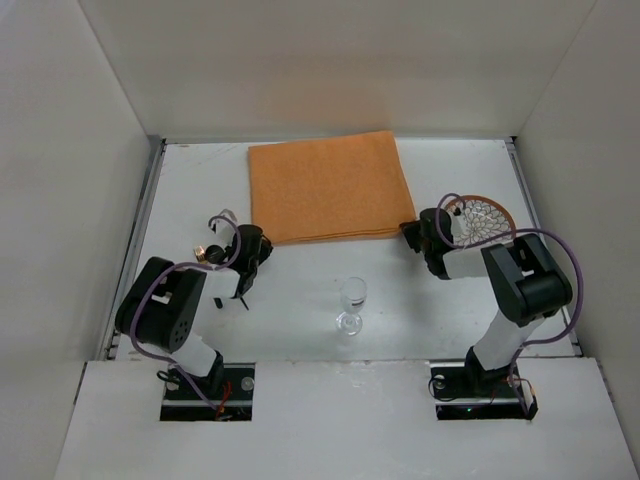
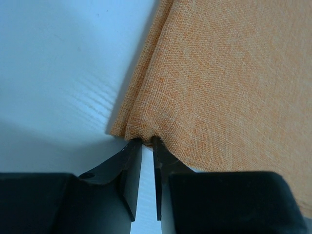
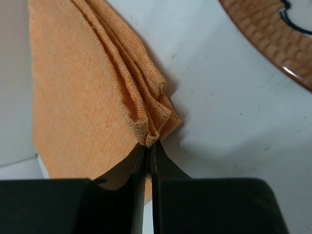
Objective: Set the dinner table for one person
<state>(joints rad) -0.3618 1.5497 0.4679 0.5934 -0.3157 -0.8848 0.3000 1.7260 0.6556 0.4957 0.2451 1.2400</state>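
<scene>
Top external view, entry by item.

- Dinner table (image 1: 200,195): white top, spreading under both arms and bearing everything listed.
- Orange cloth (image 1: 328,185): folded rectangle lying flat at the far middle of the table. Layers show at the corner in the right wrist view (image 3: 83,83).
- Left gripper (image 1: 262,246): at the cloth's near-left corner. In the left wrist view (image 2: 147,142) the fingers stand almost together, with only a thin slit between them. Their tips nip the puckered hem of the cloth (image 2: 219,87).
- Right gripper (image 1: 410,230): at the near-right corner. In the right wrist view (image 3: 150,145) the fingers are pressed together on the bunched, layered corner.
- Plate (image 1: 485,215): woven-pattern rim, beside the right arm, apart from the cloth.
- Wine glass (image 1: 351,303): upright, near centre, between the arms.

Step in hand, as judged: laying the cloth as a placemat, with both near corners now gripped. The next move likely calls for a release of the cloth by both arms, kept clear of the glass.
</scene>
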